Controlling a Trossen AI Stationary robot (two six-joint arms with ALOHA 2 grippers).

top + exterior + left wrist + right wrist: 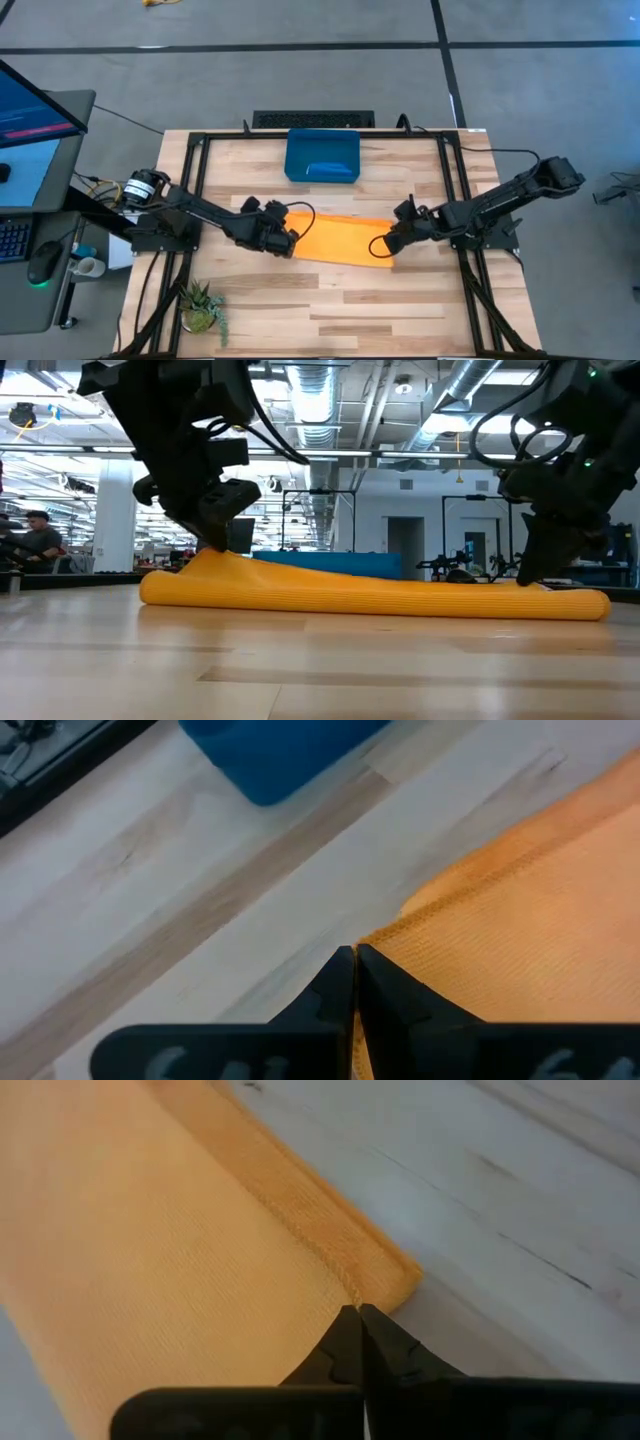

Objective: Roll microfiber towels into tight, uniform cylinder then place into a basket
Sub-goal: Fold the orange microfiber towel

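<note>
Wood counter (330, 310): yellow-orange towel (340, 240) mid-counter, folded flat, roll not tight yet. Left end effector (285, 240) pinched shut at its 9 o'clock end, right end effector (385, 247) shut at 3 o'clock end. Basket (322, 157) at 12 o'clock; you still roll, then place.

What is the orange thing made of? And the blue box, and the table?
The flat orange woven towel looks like soft cloth: fine ribbed weave, stitched hem. The dark blue low-walled basket seems to be smooth moulded plastic with rounded corners. The pale plank table looks like wood, with visible grain and a slight sheen.
</note>
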